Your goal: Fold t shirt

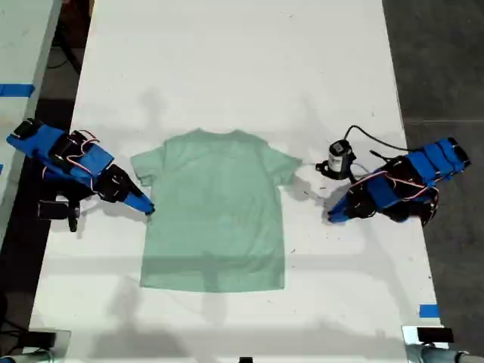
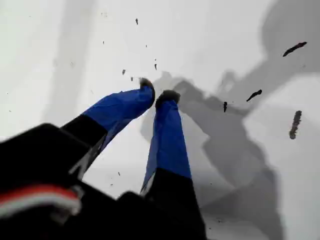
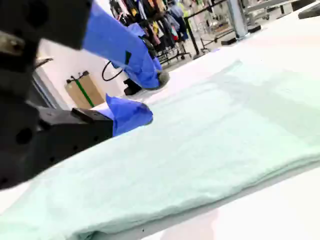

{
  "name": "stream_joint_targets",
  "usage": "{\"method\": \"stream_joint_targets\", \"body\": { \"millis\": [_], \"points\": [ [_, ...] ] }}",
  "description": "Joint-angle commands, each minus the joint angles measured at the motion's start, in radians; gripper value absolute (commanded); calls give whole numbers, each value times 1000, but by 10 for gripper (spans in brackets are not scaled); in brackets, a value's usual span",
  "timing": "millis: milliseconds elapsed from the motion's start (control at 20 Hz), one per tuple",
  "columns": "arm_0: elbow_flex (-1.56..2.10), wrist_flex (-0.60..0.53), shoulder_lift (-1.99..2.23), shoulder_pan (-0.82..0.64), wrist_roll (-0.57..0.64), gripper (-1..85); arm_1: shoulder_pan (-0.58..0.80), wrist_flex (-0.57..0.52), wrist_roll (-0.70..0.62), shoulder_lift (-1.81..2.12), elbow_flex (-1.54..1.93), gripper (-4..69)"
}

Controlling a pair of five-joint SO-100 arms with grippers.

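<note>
My second gripper has its fingers spread wide with nothing between them. The t shirt lies flat just under the lower finger and runs on beyond the tips, its far part cut off by the frame. Past it the room is a blur of racks.

My first gripper has its fingers drawn almost together, empty, the tips over bare table. Dark specks lie ahead of them, too small to identify. The shirt is well apart from these tips.
</note>
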Motion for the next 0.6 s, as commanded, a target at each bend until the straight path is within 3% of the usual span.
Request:
{"method": "stream_joint_targets", "body": {
  "millis": [0,400,550],
  "points": [
    [43,-15,6,-173,-32,11,5,-32,-14,9,46,42],
    [43,-15,6,-173,-32,11,6,-32,-14,9,46,42],
    [43,-15,6,-209,-32,11,100,-32,-14,9,46,41]
  ]
}}
